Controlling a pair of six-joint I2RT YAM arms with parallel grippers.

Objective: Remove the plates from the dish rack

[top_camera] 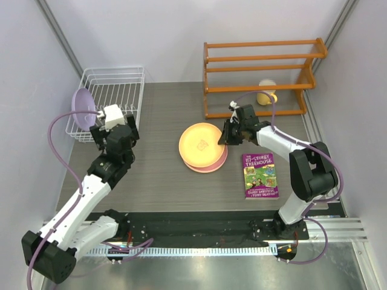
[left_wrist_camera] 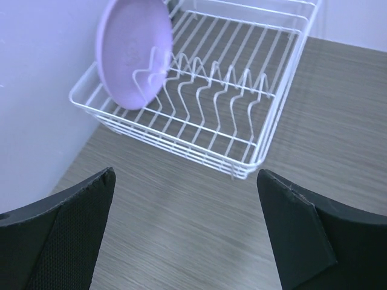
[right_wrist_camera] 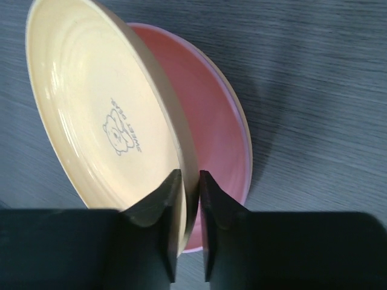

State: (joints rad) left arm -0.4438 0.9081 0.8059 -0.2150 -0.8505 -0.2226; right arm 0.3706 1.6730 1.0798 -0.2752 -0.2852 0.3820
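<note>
Lavender plate [left_wrist_camera: 133,51] stood on edge at the left end of the white dish rack [top_camera: 121,81], leaning between the tines. Left hand [left_wrist_camera: 184,229] hovered over the worktop [top_camera: 157,175] just in front of the rack, fingers wide apart, gripping nothing. Mid-worktop, yellow plate [top_camera: 202,144] lay tilted on the pink plate [top_camera: 208,166]. Right hand [right_wrist_camera: 188,193] was clamped on the yellow plate's right rim, one finger on each side. Purple book [top_camera: 260,175] lay flat to the right.
</note>
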